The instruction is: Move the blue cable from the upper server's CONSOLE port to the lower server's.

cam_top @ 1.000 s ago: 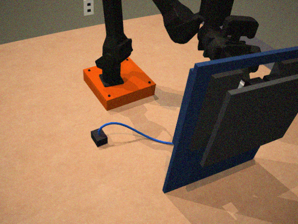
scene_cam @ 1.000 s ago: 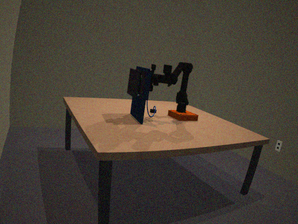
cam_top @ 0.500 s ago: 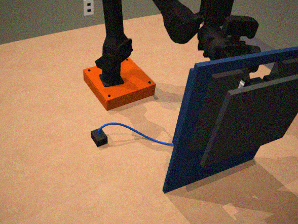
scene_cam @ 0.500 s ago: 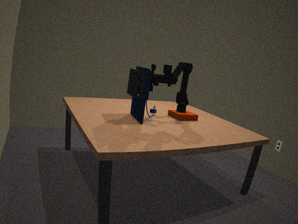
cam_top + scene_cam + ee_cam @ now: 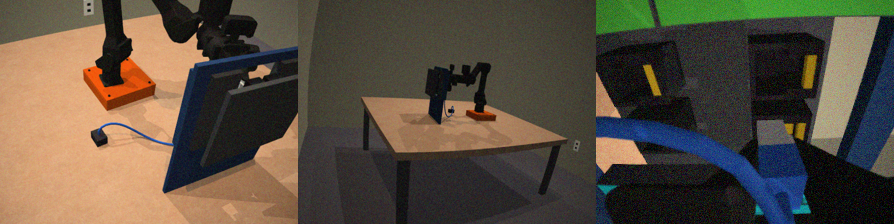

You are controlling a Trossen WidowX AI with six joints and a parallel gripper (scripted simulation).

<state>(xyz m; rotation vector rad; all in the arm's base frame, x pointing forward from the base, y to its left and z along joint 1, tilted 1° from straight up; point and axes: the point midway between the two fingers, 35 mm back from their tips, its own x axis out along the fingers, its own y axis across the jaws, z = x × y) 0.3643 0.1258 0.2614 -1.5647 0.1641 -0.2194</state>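
One light, likely stiff plug (image 5: 782,162), best squeezed across its tab and sides, is clenched in the gripper at the wrist frame's lower right, blue cable (image 5: 142,135) (image 5: 445,108) (image 5: 691,142) bending softly.

The surface (image 5: 63,157) (image 5: 462,137) is showing pale, smooth, matt wood grain out to its edges; the base block (image 5: 132,92) (image 5: 483,116) is looking like matt orange plastic; the cable (image 5: 138,132) (image 5: 449,116) (image 5: 696,141) is appearing smooth and rubbery.
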